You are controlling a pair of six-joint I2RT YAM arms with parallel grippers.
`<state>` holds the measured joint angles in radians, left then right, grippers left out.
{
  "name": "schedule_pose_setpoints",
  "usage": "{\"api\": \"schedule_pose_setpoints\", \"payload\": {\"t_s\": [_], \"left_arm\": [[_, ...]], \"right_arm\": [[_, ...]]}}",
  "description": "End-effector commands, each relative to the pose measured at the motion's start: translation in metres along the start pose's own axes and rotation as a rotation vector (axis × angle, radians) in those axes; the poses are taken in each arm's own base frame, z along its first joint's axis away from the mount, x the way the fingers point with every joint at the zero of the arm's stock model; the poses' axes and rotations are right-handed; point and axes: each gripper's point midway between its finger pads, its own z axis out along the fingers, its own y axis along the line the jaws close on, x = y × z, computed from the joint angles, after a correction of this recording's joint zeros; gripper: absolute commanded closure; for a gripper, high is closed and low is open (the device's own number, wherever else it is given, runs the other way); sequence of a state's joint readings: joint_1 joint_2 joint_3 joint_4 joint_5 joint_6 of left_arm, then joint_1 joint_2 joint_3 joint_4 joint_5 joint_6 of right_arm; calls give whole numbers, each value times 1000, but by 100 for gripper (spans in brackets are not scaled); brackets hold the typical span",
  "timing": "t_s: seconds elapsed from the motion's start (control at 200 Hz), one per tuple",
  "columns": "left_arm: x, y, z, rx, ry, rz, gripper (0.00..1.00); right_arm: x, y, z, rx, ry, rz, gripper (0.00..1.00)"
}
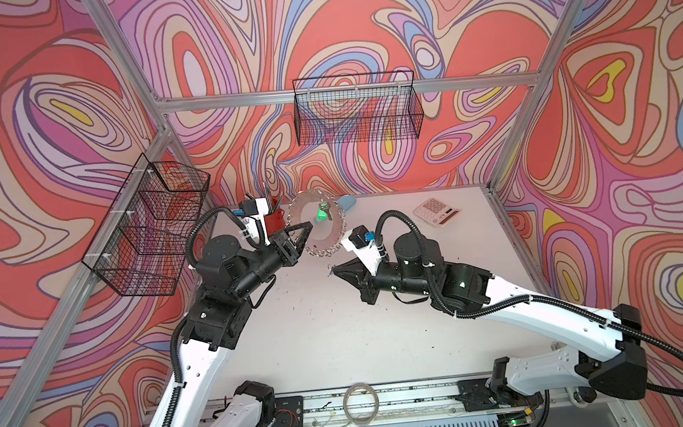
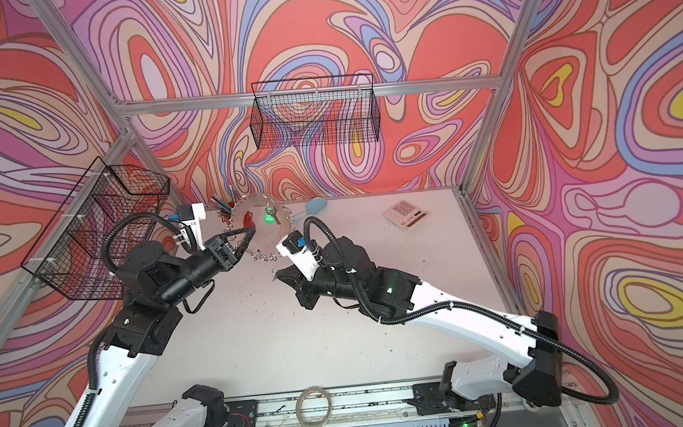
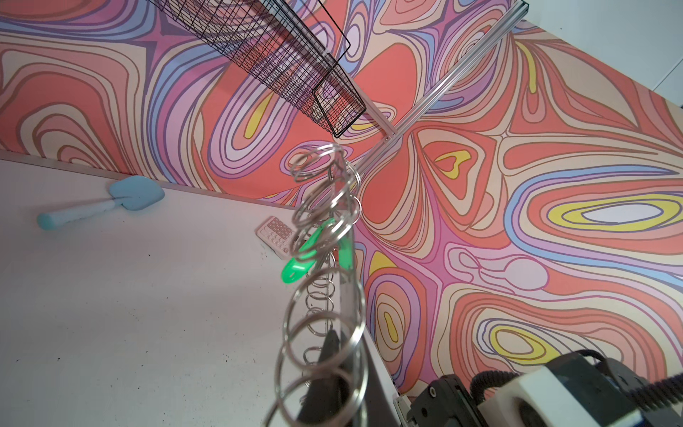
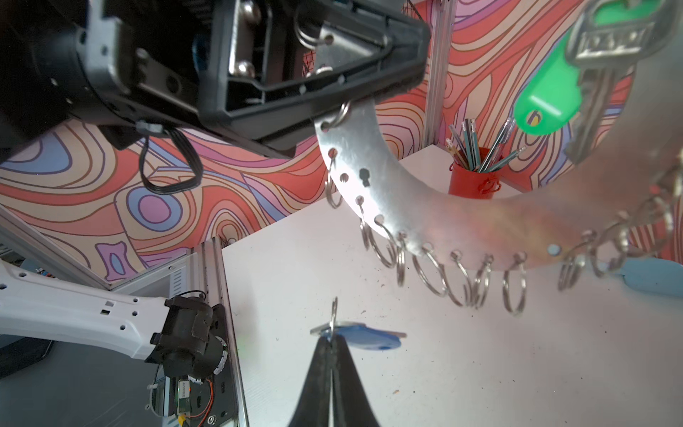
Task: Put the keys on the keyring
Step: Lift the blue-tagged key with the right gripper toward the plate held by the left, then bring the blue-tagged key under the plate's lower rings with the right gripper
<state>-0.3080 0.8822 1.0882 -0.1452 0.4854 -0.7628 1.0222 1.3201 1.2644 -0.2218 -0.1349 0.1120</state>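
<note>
The right pincer [image 4: 332,342] is pinching shut on the blue-tagged key [image 4: 373,338] just below the keyring [image 4: 425,207]. The left pincer [image 1: 309,226] is clamping that keyring by its rim above the bench [image 1: 340,327], with the green-tagged key [image 1: 322,215] already hanging from it. Pressed against a loose split ring [image 4: 513,292], the key could be twisting or slipping free.

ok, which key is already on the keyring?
The green-tagged key: it hangs from the keyring that the left gripper holds up. The blue-tagged key is pinched in the right gripper, clear of the keyring.
</note>
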Motion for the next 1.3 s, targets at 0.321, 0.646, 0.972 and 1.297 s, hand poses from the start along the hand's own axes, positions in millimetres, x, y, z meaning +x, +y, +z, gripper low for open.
{"api": "schedule_pose_setpoints", "payload": {"t_s": [0.321, 0.646, 0.972, 1.297], "left_arm": [[-9, -22, -9, 86, -54, 76, 100], [-6, -24, -10, 114, -52, 90, 100], [-5, -26, -12, 123, -55, 95, 100], [-3, -24, -13, 122, -56, 93, 100]], "right_arm": [[-36, -2, 7, 19, -120, 28, 100], [-30, -10, 6, 66, -90, 40, 100], [-22, -13, -1, 81, -75, 53, 100], [-13, -19, -3, 111, -61, 61, 100]]}}
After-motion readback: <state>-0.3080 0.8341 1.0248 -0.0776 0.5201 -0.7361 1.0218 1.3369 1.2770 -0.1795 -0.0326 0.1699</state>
